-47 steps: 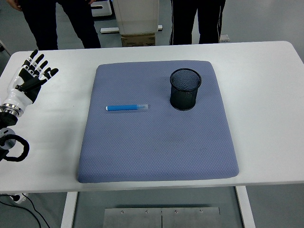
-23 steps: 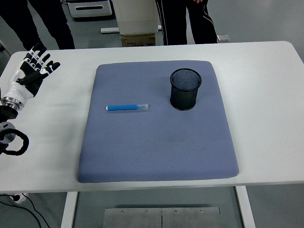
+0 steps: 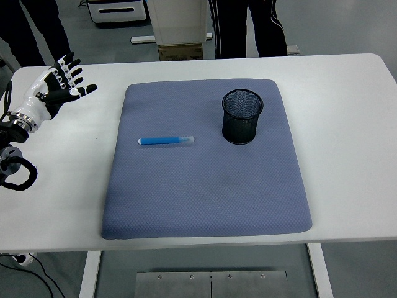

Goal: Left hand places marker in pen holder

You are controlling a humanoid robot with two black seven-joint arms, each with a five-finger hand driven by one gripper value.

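Note:
A blue marker (image 3: 165,141) with a clear cap lies flat on the grey-blue mat (image 3: 205,186), pointing left to right. To its right stands a black mesh pen holder (image 3: 242,116), upright and with nothing showing inside. My left hand (image 3: 57,89) hovers over the table's far left corner, well to the left of the mat and up from the marker. Its fingers are spread and hold nothing. The right arm does not show.
The white table (image 3: 347,124) runs around the mat on all sides. Two people's dark trouser legs (image 3: 248,28) stand behind the far edge, with a cardboard box (image 3: 180,49) on the floor between them.
My left hand has moved up and to the right, toward the mat, with its fingers still spread. The people behind the table have shifted. Marker and holder have not moved.

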